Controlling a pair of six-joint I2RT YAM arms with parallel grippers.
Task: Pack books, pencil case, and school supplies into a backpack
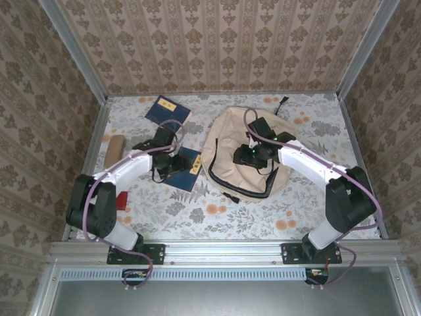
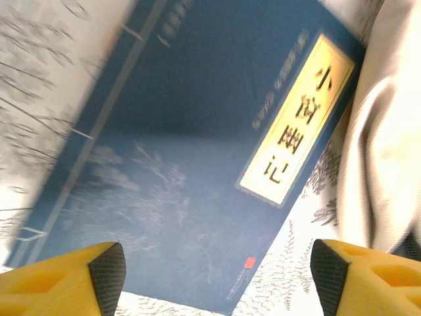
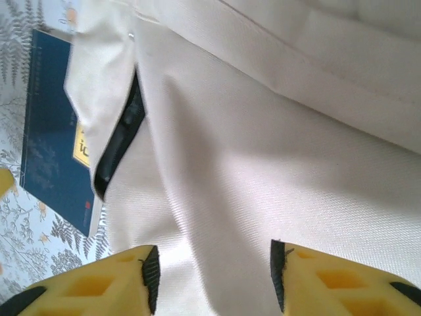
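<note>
The beige backpack (image 1: 227, 146) lies mid-counter (image 1: 263, 217); whether anything is packed yet I cannot tell. A navy book (image 1: 191, 172) sits just beside it, below the left tool (image 2: 217, 276), whose jaws are spread and empty. A second navy book (image 1: 168, 109) lies farther back, and the pencil case (image 1: 115, 146) lies at the left edge. The right tool (image 3: 214, 276) hangs open over the backpack's fabric. A small red object (image 1: 122, 199) rests by the left arm, blocking nothing.

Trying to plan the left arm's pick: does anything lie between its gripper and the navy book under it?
Nothing visible does. The left gripper hangs open over the navy book, whose cover is bare; the backpack fabric lies beside its edge, not across it.
</note>
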